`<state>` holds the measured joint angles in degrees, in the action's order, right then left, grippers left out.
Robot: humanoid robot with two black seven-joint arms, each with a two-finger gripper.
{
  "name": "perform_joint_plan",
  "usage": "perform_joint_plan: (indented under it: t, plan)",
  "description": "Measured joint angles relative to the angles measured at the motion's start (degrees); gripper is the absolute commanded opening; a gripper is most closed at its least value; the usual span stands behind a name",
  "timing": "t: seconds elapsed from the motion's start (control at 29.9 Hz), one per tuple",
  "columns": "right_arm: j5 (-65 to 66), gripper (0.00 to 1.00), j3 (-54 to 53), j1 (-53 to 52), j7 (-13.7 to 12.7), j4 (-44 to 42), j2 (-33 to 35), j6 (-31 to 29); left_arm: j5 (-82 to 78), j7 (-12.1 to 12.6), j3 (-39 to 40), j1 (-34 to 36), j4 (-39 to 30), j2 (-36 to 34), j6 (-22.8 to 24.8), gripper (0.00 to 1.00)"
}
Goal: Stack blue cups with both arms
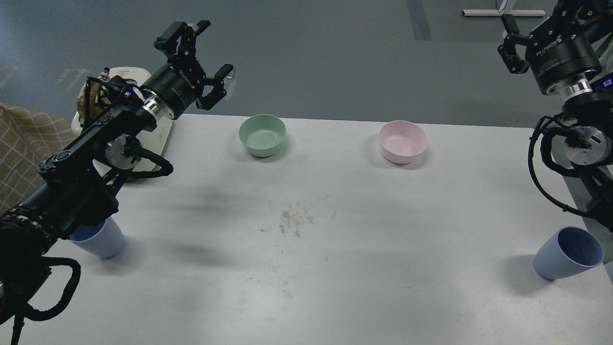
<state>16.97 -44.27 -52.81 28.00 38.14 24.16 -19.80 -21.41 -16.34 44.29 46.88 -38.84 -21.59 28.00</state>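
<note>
One blue cup (104, 242) stands near the table's left edge, its rim and upper part hidden under my left arm. The other blue cup (567, 254) stands near the right edge, its dark blue inside showing. My left gripper (216, 49) is raised above the table's far left edge, far from both cups, open and holding nothing. High at the top right, my right gripper (508, 44) hangs well above and behind the right cup, its fingers spread and empty.
A green bowl (262, 134) and a pink bowl (403, 141) sit at the back of the white table (306, 268). A white appliance (125, 76) and a checkered cloth (26, 143) lie off the left edge. The table's middle bears a brown smudge (292, 220).
</note>
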Motion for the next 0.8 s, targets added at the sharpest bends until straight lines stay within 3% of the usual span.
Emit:
perform_joint_plan:
  t: [0.8]
  plan:
    - [1.57,1.0,-0.43,1.21,0.0,0.03,-0.43,0.64,0.7,-0.47,0.36,0.37,1.86,0.02,0.01,0.98]
